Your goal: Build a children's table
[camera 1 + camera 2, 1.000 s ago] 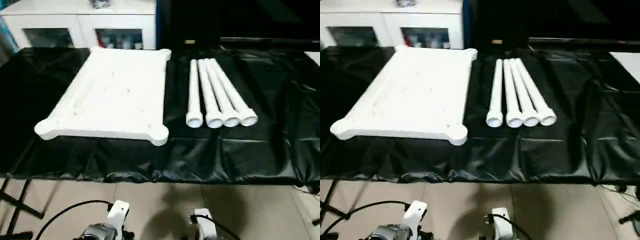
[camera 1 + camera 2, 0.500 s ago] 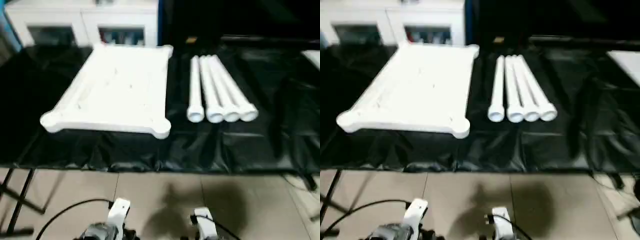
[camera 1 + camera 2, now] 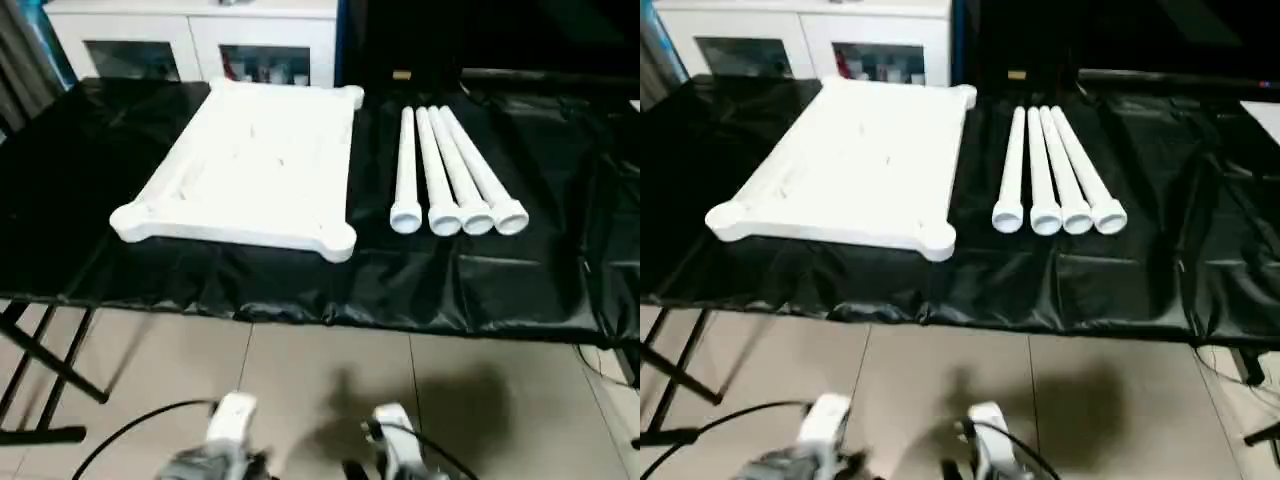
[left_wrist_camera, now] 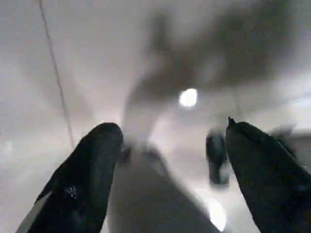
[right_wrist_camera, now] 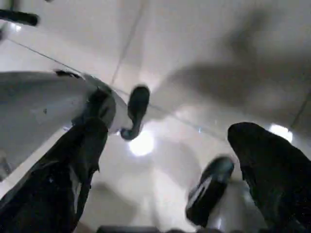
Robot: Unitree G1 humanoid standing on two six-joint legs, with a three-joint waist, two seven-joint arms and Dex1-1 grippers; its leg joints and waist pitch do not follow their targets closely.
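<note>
Both claws hang released and empty over the floor (image 3: 300, 370): left claw (image 4: 172, 131), right claw (image 5: 170, 131). On the black-draped tabletop (image 3: 500, 290) the children's table panel (image 3: 250, 165) lies at 11 o'clock, with the four legs (image 3: 450, 175) side by side at 1 o'clock. The risk, I'd say: those legs are round and packed together, so nudging one could roll the lot.

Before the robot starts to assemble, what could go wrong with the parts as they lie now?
1. The four legs lie side by side, touching; grasping one may roll the others on the black cloth.
2. The tabletop has its near corners close to the table edge, so a push toward the robot might tip it off.
</note>
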